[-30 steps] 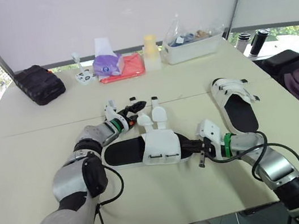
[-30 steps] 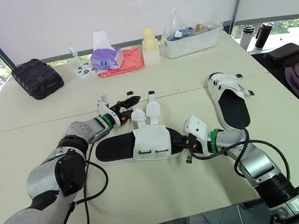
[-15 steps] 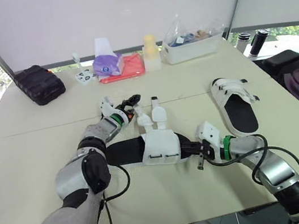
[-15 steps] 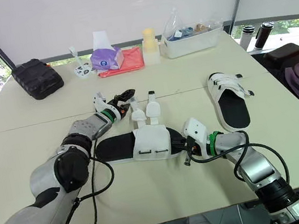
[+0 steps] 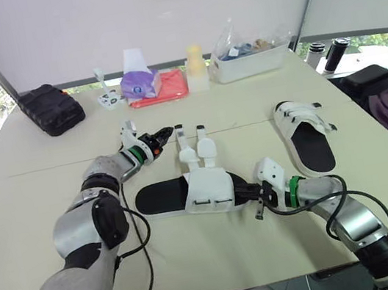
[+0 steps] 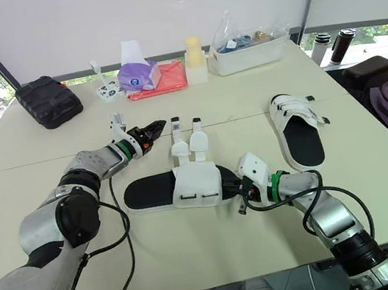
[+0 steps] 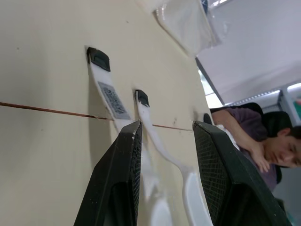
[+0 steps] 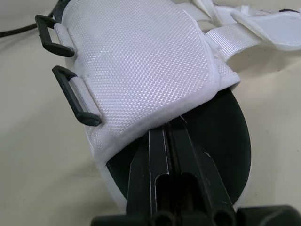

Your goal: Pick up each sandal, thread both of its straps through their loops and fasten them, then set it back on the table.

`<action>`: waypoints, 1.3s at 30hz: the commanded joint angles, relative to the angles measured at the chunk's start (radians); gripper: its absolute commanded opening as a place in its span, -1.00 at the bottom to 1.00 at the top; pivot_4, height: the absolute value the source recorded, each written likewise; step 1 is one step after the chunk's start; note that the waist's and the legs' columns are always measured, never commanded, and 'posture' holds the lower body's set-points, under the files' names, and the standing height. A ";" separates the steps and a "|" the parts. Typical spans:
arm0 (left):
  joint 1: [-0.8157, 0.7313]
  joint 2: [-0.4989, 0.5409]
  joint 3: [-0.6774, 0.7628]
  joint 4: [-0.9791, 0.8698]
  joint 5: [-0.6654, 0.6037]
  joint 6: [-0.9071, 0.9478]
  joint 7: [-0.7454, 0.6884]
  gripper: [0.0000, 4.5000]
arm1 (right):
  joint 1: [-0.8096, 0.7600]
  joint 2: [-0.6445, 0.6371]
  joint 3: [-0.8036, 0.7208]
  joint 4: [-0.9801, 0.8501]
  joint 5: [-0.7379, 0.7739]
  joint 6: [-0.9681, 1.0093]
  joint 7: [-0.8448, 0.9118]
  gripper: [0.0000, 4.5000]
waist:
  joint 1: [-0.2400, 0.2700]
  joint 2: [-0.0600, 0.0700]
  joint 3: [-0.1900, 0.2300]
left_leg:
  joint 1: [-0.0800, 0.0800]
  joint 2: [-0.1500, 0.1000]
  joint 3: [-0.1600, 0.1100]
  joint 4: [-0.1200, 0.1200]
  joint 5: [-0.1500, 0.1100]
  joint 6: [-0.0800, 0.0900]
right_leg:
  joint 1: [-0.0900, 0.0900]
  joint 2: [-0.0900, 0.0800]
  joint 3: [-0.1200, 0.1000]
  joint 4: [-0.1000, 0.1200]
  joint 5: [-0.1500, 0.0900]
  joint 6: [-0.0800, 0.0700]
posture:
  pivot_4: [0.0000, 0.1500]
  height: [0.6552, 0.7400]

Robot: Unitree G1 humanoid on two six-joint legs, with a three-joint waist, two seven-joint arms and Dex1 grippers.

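The left gripper is partly open and empty. It points across the table at the two loose straps, whose black tips lie just beside its fingertips, on the right. In the left wrist view the straps run up between the two fingers.

The straps stretch toward the far edge from the near sandal, whose long axis runs along the near edge. Its heel points left and its toe right.

The right gripper is clenched at the toe end, its tips at the hem of the white upper, apparently pinching it to steady the shoe. The loops sit on the upper's near side, so the straps must fold back over. The left arm is nearer for that.

The second sandal lies well apart toward the right edge. A black pouch, tissue pack and clear tub line the far edge. Nothing blocks the way.
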 commanded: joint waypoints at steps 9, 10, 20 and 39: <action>0.041 0.072 -0.142 -0.077 0.063 0.142 -0.241 0.15 | -0.018 0.006 0.008 0.044 -0.012 -0.012 0.010 -1.00 | -0.005 0.000 0.000 | 0.000 0.000 0.000 0.000 0.000 0.000 | 0.000 0.000 0.000 0.000 0.000 0.000 | 1.00 1.00; 0.050 0.084 -0.161 -0.086 0.067 0.168 -0.277 0.35 | -0.018 0.005 0.009 0.048 -0.013 -0.016 0.011 -1.00 | -0.004 0.000 0.000 | 0.000 0.000 0.000 0.000 0.000 0.000 | 0.000 0.001 0.000 0.000 0.000 0.000 | 1.00 1.00; 0.076 0.047 -0.210 -0.106 0.065 0.310 -0.325 0.97 | -0.037 0.020 0.018 0.080 -0.015 -0.033 0.013 -1.00 | -0.002 0.000 0.000 | 0.000 0.000 0.000 0.000 0.000 0.000 | 0.001 0.000 0.000 0.001 0.000 0.000 | 1.00 1.00; 0.033 -0.123 -0.011 -0.020 -0.025 0.041 -0.004 -0.53 | -0.028 0.038 0.020 0.073 -0.030 -0.041 -0.018 -1.00 | -0.003 -0.002 -0.002 | 0.002 0.000 0.000 0.000 0.000 0.000 | 0.001 -0.001 0.001 0.002 0.000 0.000 | 1.00 1.00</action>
